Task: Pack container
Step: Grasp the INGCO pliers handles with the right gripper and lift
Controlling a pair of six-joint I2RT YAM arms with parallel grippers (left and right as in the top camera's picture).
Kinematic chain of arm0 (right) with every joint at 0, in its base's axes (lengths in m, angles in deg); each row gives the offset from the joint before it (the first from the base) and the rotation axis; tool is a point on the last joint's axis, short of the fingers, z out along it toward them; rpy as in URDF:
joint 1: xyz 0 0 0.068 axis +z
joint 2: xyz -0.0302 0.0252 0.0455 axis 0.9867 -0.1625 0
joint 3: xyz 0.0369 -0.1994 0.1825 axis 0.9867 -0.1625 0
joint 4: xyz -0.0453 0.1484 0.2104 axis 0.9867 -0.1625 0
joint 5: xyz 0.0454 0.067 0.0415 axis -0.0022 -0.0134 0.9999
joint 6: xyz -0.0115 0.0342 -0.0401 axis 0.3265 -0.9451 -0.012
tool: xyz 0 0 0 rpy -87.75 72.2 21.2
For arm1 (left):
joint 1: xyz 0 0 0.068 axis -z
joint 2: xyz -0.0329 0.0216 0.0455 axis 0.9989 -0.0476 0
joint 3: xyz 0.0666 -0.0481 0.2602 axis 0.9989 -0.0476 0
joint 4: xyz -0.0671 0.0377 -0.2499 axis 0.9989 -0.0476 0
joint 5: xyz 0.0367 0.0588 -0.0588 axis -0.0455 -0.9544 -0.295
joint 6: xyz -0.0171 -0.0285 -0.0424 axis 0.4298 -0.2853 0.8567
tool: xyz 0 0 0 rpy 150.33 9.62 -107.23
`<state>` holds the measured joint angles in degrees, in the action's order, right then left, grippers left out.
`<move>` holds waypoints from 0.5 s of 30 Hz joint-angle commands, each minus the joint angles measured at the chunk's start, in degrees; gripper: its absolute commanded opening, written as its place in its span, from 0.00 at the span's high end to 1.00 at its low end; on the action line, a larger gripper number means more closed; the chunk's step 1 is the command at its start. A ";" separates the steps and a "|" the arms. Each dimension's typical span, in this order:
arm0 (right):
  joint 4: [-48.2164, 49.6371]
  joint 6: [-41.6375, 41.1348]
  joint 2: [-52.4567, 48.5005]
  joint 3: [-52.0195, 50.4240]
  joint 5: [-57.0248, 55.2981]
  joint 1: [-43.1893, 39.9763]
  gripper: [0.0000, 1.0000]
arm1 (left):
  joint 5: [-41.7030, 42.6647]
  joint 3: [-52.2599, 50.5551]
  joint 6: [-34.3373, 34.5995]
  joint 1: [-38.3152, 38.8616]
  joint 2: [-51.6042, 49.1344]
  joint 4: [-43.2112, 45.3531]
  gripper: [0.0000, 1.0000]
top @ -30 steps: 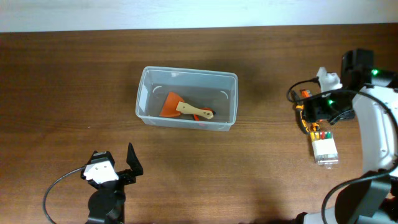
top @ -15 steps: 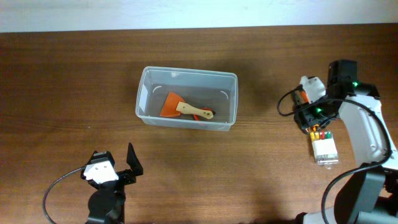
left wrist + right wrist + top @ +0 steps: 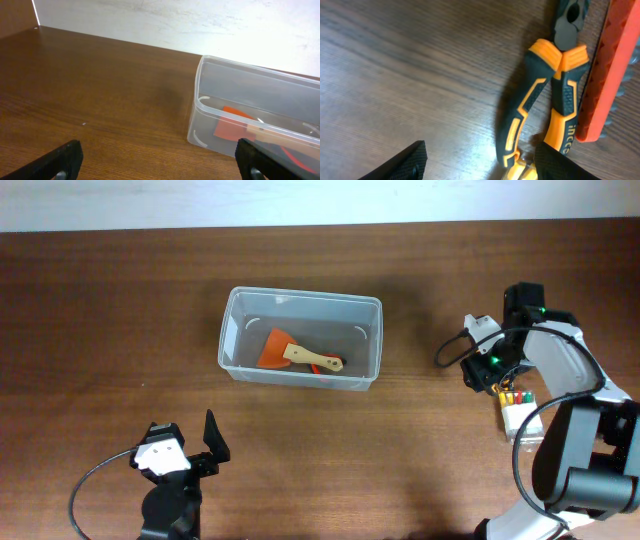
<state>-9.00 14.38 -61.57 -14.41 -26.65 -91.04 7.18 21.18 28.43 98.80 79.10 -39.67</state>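
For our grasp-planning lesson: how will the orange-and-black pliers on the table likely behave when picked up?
The pliers look rigid and probably heavy for their size, given the grey metal head. Their moulded handle grips should resist slipping. Lying flat, they seem unlikely to roll; the handles might swing apart.
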 commanded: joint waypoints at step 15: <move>4.11 -6.84 -5.81 -0.31 -2.45 0.20 0.35 | -0.20 -0.15 -0.50 0.22 0.35 -0.11 0.01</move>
<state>-5.37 8.21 -65.13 -14.41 -28.42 -91.04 7.18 21.18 28.43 98.80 79.10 -39.67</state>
